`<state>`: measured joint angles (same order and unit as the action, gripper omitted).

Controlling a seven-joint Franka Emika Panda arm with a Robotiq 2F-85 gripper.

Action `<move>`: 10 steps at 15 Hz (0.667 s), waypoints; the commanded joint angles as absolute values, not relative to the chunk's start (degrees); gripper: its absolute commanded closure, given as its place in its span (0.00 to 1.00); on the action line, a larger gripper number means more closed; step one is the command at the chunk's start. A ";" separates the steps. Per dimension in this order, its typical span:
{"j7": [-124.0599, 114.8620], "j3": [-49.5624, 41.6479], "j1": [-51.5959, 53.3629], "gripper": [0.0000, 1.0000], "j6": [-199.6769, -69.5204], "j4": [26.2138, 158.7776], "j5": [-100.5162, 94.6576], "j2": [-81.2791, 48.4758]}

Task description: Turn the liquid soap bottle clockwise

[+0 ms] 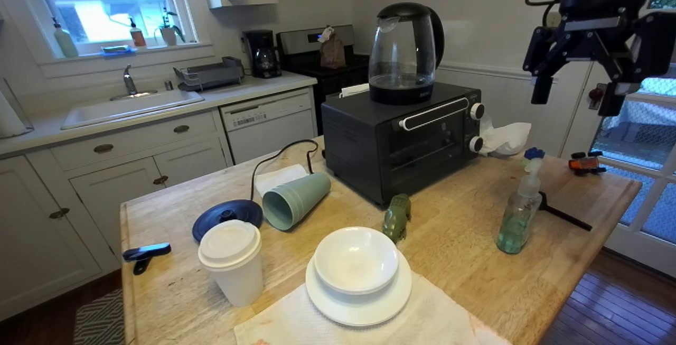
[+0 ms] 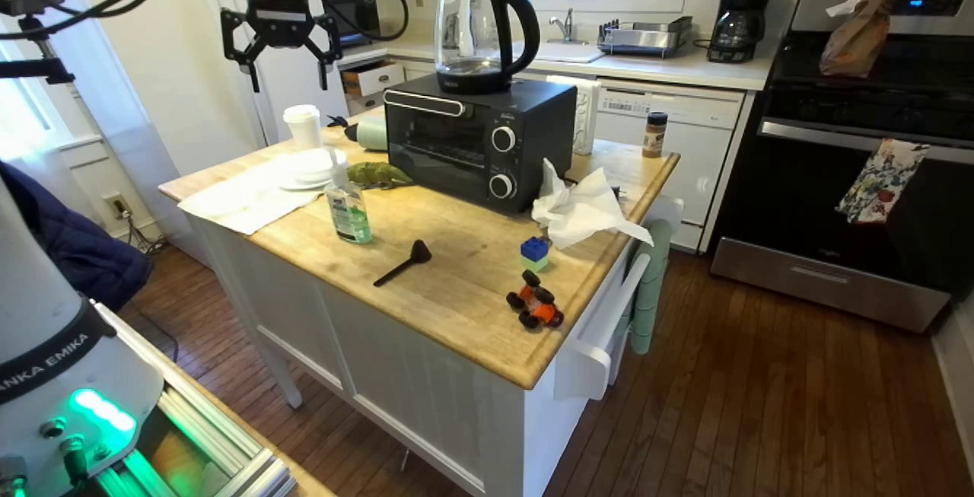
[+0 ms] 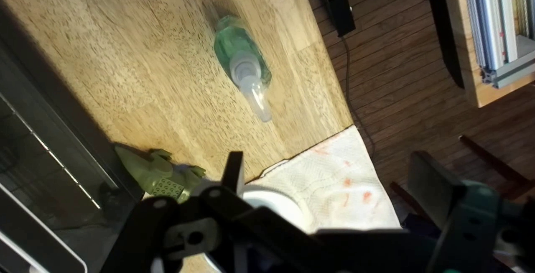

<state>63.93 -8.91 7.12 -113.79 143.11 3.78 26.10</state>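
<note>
On our wooden worktop (image 2: 464, 284), well back from the robot-side edge, sits the toaster oven (image 2: 475, 145), door turned toward that edge, probably to leave us handling room in front. A white cloth (image 3: 334, 177) lies along the same edge near one corner, serving, we suppose, as a place mat. The kettle (image 1: 402, 54) stands upright on the oven, perhaps to spare space below. Roughly above that corner, as we judge, hangs the gripper (image 2: 290, 80); both exterior views show its jaws spread with nothing between them, which we read as readiness to take hold. Partly on the cloth, a plate (image 1: 362, 310) bears a bowl (image 1: 356, 260), likely nested to keep them compact.

Our liquid soap bottle (image 1: 515, 224) stands upright on bare wood near the robot-side edge, beside the cloth but not touching it, set there, perhaps, for easy reach. Its clear, flattish body holds green liquid in the lower part; a pale label (image 2: 349, 217) carries print too small for us to read. On top, the whitish pump (image 3: 250, 85) slants toward the cloth in the wrist view.
</note>
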 commanded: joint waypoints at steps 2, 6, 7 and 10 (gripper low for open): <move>68.61 -9.08 5.03 0.00 -120.97 148.54 2.09 26.82; 71.05 -8.66 4.91 0.00 -126.57 151.42 1.06 26.64; 71.60 -8.56 5.01 0.00 -127.88 151.82 0.80 26.27; 72.86 -8.03 5.21 0.00 -131.25 153.17 -0.13 25.32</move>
<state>71.17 -8.79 5.42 -127.73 151.63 1.51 25.93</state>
